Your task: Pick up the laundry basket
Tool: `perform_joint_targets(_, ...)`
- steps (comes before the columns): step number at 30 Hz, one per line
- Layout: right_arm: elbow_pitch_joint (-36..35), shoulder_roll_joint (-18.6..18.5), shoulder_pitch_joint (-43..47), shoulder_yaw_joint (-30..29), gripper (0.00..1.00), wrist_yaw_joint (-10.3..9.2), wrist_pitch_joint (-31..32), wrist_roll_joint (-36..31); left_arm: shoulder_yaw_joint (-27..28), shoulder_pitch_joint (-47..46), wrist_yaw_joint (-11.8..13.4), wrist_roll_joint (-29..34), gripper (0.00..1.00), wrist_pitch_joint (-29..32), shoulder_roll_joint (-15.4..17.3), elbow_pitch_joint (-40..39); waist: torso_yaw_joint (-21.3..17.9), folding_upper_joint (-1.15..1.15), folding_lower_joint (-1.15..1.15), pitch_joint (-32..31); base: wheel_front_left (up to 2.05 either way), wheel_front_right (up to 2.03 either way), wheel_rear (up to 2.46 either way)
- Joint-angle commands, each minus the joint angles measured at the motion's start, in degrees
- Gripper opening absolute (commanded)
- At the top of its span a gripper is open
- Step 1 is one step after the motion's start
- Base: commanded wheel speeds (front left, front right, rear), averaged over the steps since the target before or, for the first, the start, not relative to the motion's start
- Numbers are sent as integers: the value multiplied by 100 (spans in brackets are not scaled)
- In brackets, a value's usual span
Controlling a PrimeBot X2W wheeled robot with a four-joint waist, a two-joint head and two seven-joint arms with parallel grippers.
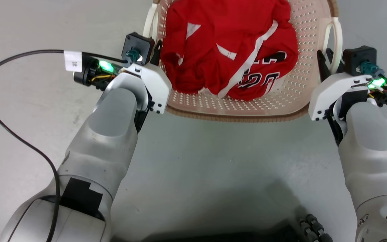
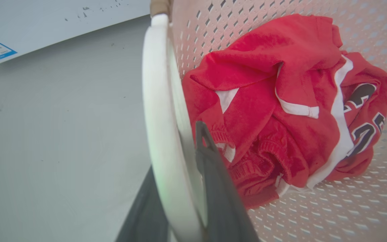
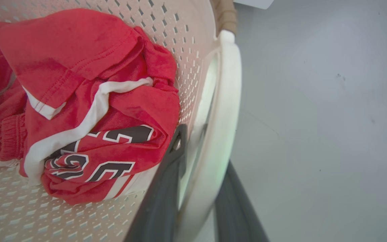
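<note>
Now laundry basket (image 1: pixel 281 97) handles (image 2: pixel 160 101) between left fingers (image 2: pixel 213 174) and right fingers (image 3: pixel 170 181).

A pale grey, scuffed floor (image 1: pixel 213 161) lies under the laundry basket (image 1: pixel 247 104); whether they touch is unclear

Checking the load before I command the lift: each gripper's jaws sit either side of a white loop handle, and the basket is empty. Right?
Not empty: the head view shows a crumpled red jersey with white trim lying in the laundry basket. The rest holds: the left gripper has its jaws either side of the left handle, the right gripper of the right handle.
</note>
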Motion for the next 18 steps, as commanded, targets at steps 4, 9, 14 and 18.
perform_joint_targets(4,163,-182,22,-47,0,-28,-13,-202,-116,200,-84,-136,0,8,135,134,85,0,0,-366,0,0,0)
perform_joint_targets(9,468,-181,67,-4,0,-28,-16,-297,-180,405,-105,-344,0,132,125,228,155,0,0,-790,0,0,0)
perform_joint_targets(14,721,-178,130,117,0,-28,-19,-309,-259,672,-143,-571,0,343,118,271,224,0,0,-1281,0,0,0)
perform_joint_targets(18,890,-174,269,210,0,-27,-19,-331,-356,917,-148,-741,0,438,114,283,289,0,0,-1742,0,0,0)
